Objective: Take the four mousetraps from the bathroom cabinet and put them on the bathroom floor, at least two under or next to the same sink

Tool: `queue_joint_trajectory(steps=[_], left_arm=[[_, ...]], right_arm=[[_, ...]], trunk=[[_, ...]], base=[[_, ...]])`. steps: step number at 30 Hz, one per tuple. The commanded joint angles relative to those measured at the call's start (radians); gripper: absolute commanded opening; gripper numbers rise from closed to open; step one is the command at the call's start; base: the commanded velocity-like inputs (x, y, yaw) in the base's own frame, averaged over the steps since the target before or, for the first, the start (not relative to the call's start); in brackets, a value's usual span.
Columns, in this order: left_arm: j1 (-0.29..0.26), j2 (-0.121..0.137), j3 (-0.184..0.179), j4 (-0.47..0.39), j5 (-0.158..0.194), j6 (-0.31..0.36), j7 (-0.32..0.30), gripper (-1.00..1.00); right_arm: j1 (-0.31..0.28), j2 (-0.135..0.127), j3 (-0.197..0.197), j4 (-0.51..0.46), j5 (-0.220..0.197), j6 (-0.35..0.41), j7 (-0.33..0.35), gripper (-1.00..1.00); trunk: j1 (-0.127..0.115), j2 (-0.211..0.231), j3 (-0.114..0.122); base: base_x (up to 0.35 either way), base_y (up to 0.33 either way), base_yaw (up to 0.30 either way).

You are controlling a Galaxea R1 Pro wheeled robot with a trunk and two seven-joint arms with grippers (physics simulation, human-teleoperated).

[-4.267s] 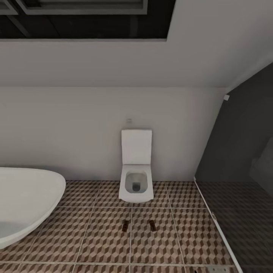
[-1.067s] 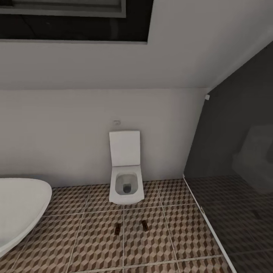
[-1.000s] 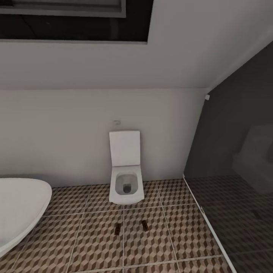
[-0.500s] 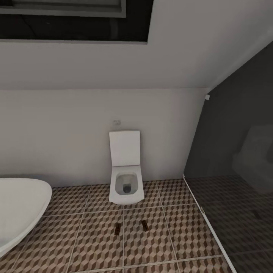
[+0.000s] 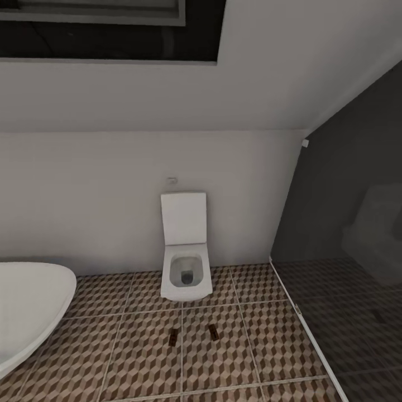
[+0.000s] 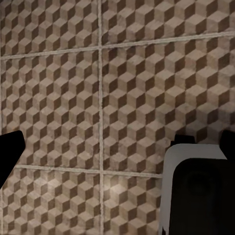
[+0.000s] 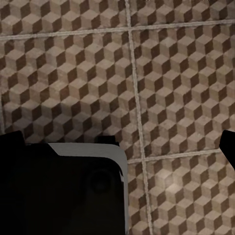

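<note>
Brown mousetraps (image 5: 173, 336) (image 5: 213, 331) lie before the toilet (image 5: 186, 274), so the rest should go closer beside the sink (image 5: 28, 304); both grippers (image 6: 117, 161) (image 7: 122, 147) look spread, empty.

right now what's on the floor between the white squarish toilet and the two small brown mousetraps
Nothing: in the head view, only bare cube-patterned tile floor separates the white squarish toilet from the two small brown mousetraps, one left of the other.
</note>
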Motion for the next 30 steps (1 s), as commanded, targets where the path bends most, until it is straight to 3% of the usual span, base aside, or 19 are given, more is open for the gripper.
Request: queue_joint_trajectory(steps=[1, 30], left_arm=[[-0.001, 0.001, -0.009, -0.004, 0.004, 0.001, 0.01, 1.0], [0.0, 0.003, -0.008, 0.01, 0.005, 0.017, 0.005, 1.0]], right_arm=[[0.0, 0.0, 0.009, 0.0, -0.005, -0.002, -0.004, 1.0], [0.0, 0.008, 0.009, -0.001, -0.009, -0.001, -0.003, 1.0]], trunk=[[0.001, -0.002, -0.002], [0.001, -0.002, -0.002]], base=[[0.0, 0.0, 0.0], [0.0, 0.0, 0.0]])
